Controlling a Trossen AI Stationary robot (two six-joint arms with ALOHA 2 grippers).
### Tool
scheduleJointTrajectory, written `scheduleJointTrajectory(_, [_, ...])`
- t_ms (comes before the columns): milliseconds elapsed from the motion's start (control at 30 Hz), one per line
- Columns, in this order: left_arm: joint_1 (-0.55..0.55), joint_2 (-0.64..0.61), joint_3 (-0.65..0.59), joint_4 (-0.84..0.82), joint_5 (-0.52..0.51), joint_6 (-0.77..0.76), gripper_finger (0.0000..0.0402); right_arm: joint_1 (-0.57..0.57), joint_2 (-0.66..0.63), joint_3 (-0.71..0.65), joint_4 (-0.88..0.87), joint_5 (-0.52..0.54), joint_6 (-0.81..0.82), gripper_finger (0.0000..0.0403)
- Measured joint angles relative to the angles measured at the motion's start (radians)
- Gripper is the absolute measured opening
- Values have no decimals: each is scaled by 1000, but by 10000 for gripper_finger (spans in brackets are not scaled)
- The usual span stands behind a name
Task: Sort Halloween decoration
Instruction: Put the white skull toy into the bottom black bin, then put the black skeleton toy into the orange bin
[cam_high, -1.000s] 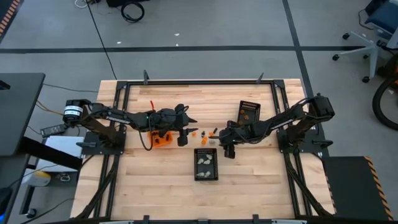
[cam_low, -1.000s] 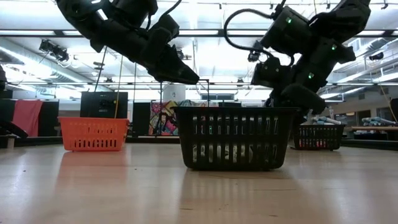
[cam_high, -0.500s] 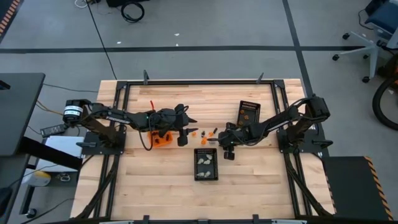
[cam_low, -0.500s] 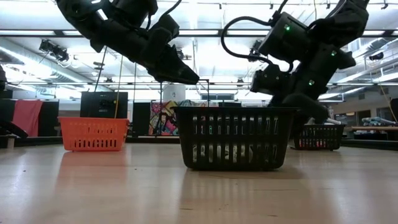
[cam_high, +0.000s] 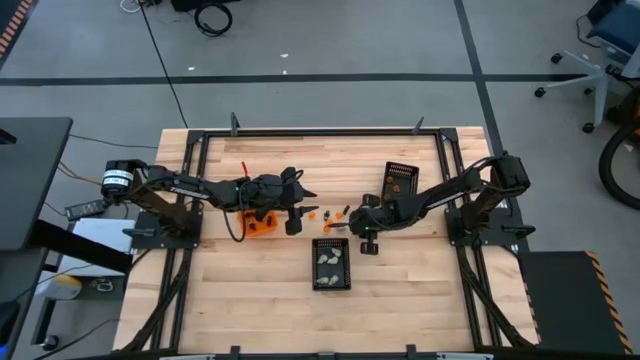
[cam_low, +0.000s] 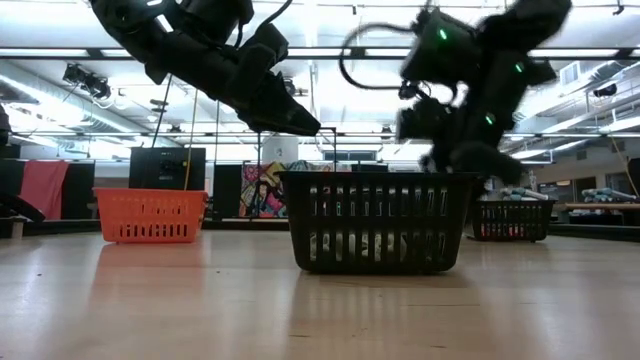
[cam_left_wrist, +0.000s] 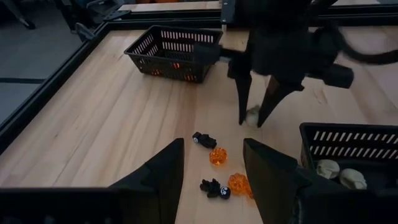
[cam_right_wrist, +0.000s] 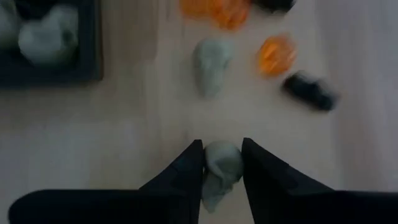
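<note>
The Halloween decoration was split across the table when you looked: a pale grey-white skull piece sat pinched between the right gripper fingers, down on the wood with the pads pressed on both its sides. Just beyond it on the bare table lay a second pale skull, two orange pieces and a black piece, all close together but apart from one another. From the left wrist camera you saw the same loose cluster, black pieces and orange pieces, lying near the front black mesh bin, which already held pale skulls. The far black mesh bin stood well apart toward the table's back edge, with orange showing through its mesh.

Your left gripper hung over the table beside the orange bin, its fingers spread apart and empty. From overhead, the right gripper sat just to the right of the loose pieces.
</note>
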Motion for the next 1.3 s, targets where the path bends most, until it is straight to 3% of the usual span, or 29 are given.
scheduleJointTrajectory(167, [0,0,0,0,0,-3,172,25,-1,145,-181,40,-24,102])
scheduleJointTrajectory(367, [0,0,1,-105,0,-21,172,65,-1,271,-294,-20,-60,102])
scheduleJointTrajectory(633, [0,-1,1,-102,0,-20,172,106,-3,315,-204,-211,-84,108])
scheduleJointTrajectory(967, [0,-1,1,-86,0,-34,172,109,-2,251,-32,-266,-75,154])
scheduleJointTrajectory(1033, [0,-1,1,-84,0,-36,172,104,-1,250,-45,-252,-75,161])
scheduleJointTrajectory(1200, [0,-1,1,-81,0,-37,172,72,-18,250,-120,-71,-89,163])
scheduleJointTrajectory(1300, [0,-1,1,-81,0,-37,172,33,-19,250,-124,-56,-108,163])
